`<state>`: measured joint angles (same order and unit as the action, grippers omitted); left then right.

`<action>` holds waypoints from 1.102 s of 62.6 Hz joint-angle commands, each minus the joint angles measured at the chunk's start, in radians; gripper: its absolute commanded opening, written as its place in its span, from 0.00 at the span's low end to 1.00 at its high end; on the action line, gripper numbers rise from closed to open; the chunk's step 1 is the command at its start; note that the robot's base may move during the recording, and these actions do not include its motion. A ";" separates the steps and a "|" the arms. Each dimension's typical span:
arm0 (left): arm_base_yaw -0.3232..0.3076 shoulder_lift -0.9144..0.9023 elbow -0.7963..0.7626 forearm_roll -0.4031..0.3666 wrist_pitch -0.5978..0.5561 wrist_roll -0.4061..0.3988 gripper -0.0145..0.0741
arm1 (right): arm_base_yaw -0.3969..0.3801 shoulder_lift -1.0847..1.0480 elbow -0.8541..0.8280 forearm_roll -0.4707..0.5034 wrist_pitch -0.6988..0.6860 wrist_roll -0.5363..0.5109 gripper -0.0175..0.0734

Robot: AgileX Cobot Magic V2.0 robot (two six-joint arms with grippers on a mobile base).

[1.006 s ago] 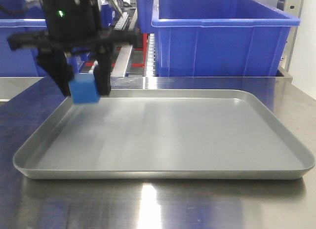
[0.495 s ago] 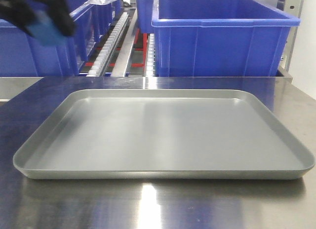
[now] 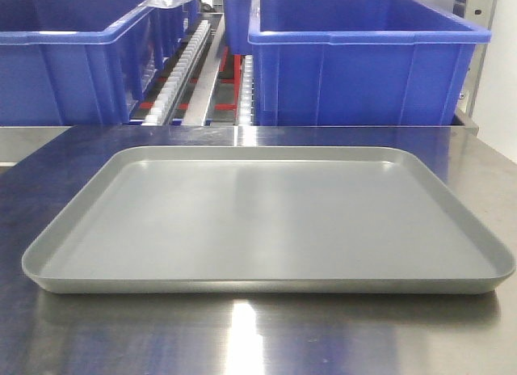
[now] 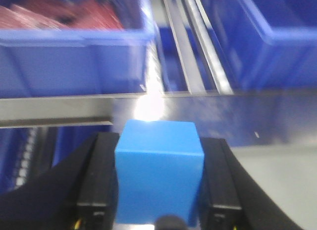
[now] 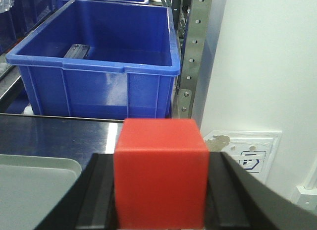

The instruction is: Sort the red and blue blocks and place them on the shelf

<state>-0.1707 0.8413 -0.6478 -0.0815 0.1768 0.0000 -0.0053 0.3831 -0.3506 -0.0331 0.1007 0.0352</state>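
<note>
Pickup done, placing left: left gripper (image 4: 157, 183) clamped on the blue block (image 4: 158, 165), right gripper (image 5: 161, 202) clamped on the red block (image 5: 161, 165), both before the shelf (image 5: 192, 51) (neither released yet), the grey tray (image 3: 266, 284) bare.

Tray (image 3: 266, 221): uniform matte grey, no pattern. Table (image 3: 258, 334) beneath the tray: bright silver steel with dark blue reflections. Bins (image 3: 363, 60) behind the tray: saturated blue, plain. Roller rails (image 3: 174, 88) between the bins, behind the tray: white, with red parts below. Blue block (image 4: 158, 170): plain light blue. Red block (image 5: 161, 173): plain red. Left gripper (image 4: 158, 190) and right gripper (image 5: 161, 200): black. Wall (image 5: 267, 66) right of the tray: white.
</note>
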 commanded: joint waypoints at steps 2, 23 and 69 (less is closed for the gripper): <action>0.048 -0.112 0.037 -0.024 -0.111 0.000 0.30 | -0.007 0.003 -0.029 -0.003 -0.095 -0.008 0.25; 0.096 -0.387 0.169 -0.024 -0.111 0.000 0.30 | -0.007 0.003 -0.029 -0.003 -0.095 -0.008 0.25; 0.096 -0.532 0.206 -0.020 -0.111 -0.005 0.30 | -0.007 0.003 -0.029 -0.003 -0.095 -0.008 0.25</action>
<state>-0.0772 0.3035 -0.4148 -0.0936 0.1612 0.0000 -0.0053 0.3831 -0.3506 -0.0331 0.1007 0.0352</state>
